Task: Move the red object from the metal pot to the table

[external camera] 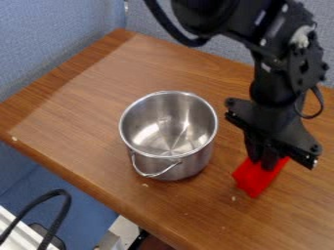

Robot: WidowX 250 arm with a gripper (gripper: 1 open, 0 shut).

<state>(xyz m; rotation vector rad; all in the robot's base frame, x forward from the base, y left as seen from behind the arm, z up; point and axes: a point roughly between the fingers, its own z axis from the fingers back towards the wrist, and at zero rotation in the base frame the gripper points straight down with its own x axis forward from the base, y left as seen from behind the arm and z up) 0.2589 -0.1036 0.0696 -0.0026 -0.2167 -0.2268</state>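
The red object is a bright red block standing on end just right of the metal pot, its lower end at or just above the table. My gripper comes down from above and is shut on the block's top. The pot is shiny, round and empty, with its wire handle hanging toward the front. The gripper's fingertips are partly hidden by the block.
The black arm reaches in from the upper right. The table's front edge slants across the lower left, well away from the block. A black loop arches over a white object at the lower left, past the table edge. A blue wall stands behind the table.
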